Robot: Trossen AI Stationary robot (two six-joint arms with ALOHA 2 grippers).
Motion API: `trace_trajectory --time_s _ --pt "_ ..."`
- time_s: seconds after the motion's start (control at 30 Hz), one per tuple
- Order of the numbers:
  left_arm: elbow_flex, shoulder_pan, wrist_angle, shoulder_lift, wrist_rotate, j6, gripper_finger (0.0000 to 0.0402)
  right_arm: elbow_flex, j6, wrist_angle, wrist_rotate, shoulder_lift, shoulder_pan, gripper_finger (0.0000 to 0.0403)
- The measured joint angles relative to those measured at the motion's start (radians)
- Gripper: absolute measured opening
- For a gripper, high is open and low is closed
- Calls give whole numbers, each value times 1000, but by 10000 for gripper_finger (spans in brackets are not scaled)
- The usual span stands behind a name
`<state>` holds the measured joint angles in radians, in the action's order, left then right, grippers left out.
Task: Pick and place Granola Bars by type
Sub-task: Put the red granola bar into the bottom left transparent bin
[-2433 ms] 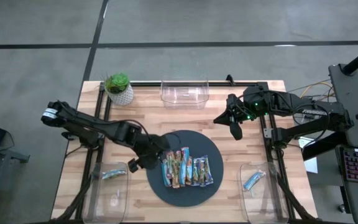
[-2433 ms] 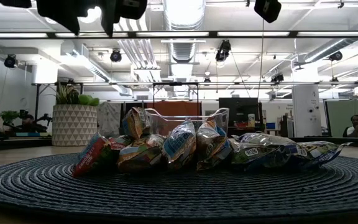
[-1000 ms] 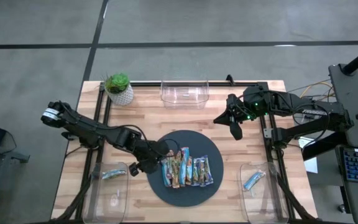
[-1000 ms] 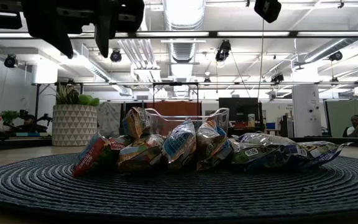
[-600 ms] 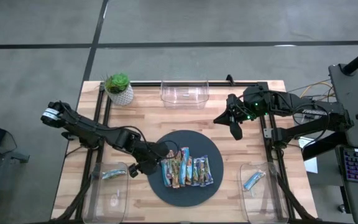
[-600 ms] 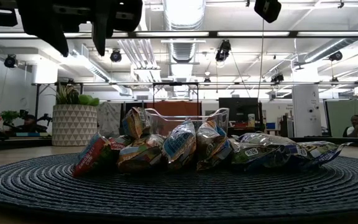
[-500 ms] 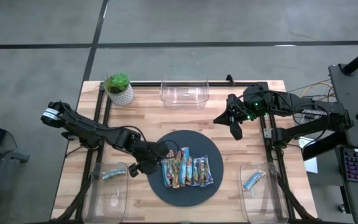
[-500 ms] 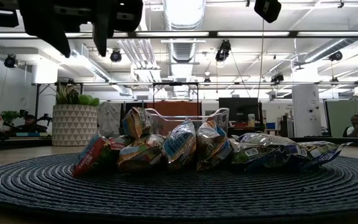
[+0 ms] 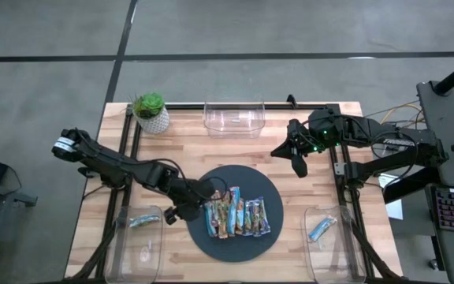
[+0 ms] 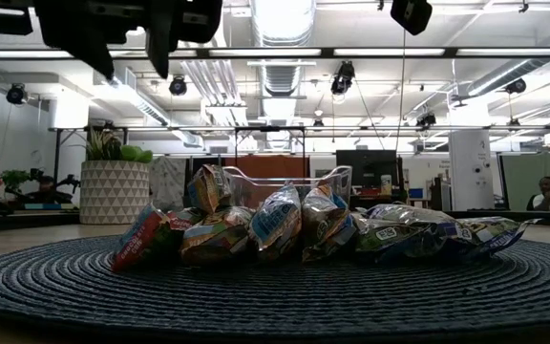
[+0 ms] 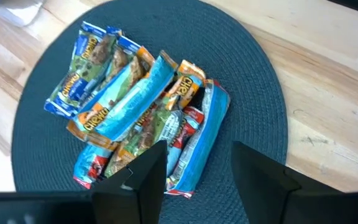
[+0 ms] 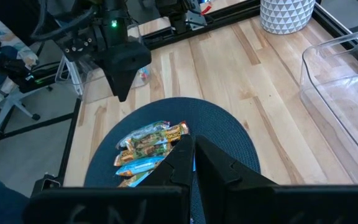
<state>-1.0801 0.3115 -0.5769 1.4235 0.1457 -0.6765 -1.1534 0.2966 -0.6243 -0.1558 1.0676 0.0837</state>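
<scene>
High view, straight down: wooden table (image 9: 306,197) with a dark round mat (image 9: 270,189) near its middle. Granola bars (image 9: 235,214) bunched side by side on the mat. Left gripper (image 9: 181,210) well above the mat's left edge, just beside the bars, fingers apart, nothing between them. Right gripper (image 9: 296,162) well apart from the bars, above bare wood near the right rail, fingers pressed together and empty. One clear bin (image 9: 233,118) at the far edge; two more at the near corners, left bin (image 9: 137,237) and right bin (image 9: 327,233), each holding a blue-wrapped bar. Small potted plant (image 9: 150,112) at the far left corner.

Low view, level across the mat: wrappers standing in a heap, red-brown at one end, blue and green toward the other. Open workshop behind, ceiling ducts and lamps, seated person (image 10: 548,196) far off.

Left wrist view: print on the wrappers legible in part; one long bright blue bar (image 11: 132,99) lying across the pile; two dark fingers (image 11: 148,171) spread over the pile's near end.

Right wrist view: closed fingers (image 12: 191,155) over the mat; left arm beyond it.
</scene>
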Motion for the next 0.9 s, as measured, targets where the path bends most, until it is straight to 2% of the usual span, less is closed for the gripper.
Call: trace_trajectory --time_s 0.13,0.47,0.9 --pt "-18 0 1 -1 -5 0 144 0 0 0 0 0 0 8" --pt "-21 0 0 -1 -9 5 55 0 0 0 0 0 0 8" --pt "-48 0 0 -1 -10 23 3 4 -6 0 0 0 0 8"
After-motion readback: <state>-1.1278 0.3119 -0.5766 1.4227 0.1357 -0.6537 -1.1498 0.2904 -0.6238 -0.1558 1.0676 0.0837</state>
